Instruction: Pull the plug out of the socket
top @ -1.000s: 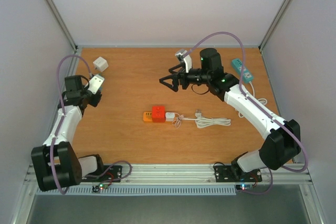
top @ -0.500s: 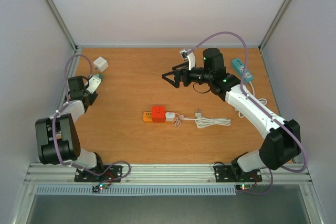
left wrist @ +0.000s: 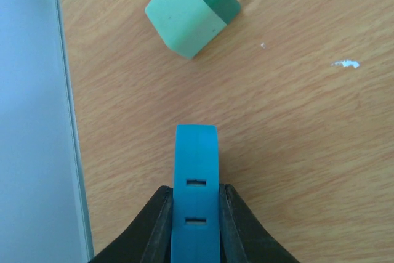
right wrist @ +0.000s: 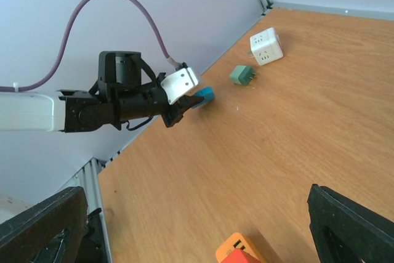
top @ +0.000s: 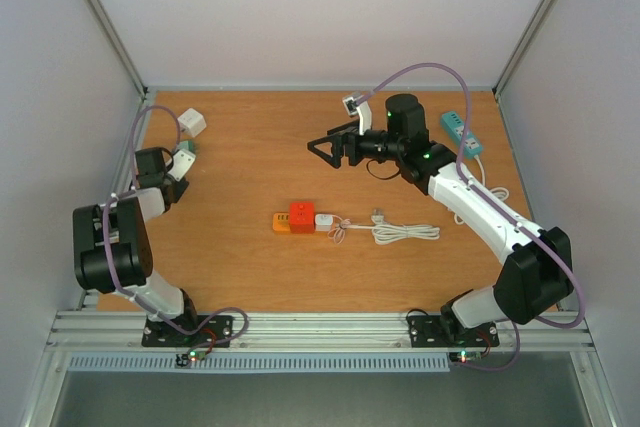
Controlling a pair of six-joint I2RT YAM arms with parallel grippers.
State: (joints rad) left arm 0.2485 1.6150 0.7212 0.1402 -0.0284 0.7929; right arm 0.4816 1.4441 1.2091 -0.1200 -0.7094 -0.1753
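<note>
Okay, left gripper (left wrist: 196, 196): clamped on a blue slotted block (left wrist: 197, 152), black fingers pressed to both of its sides, low over the wooden table (top: 250, 177) at the far left edge.
Blue slotted block: stood out past the fingertips, two small slots on its visible face; what kind of part it was could not be told.
Right gripper (top: 322, 150): jaws spread wide, nothing between them, hung above the far middle of the table, pointed left.
Socket (top: 282, 222): orange, lay flat near the table centre, well apart from both grippers.
Red block (top: 302, 215): sat on the orange socket.
White plug (top: 324, 220): touched the right end of the socket; whether fully seated could not be told.
White cable (top: 405, 233): ran right from the white plug, bunched in loops on the table.
Green plug (left wrist: 192, 20): lay on the table just ahead of the blue block, apart from it, prongs pointed away.
White cube adapter (top: 191, 123): far left corner, near the green plug.
Teal power strip (top: 458, 129): far right edge, behind the right arm.
</note>
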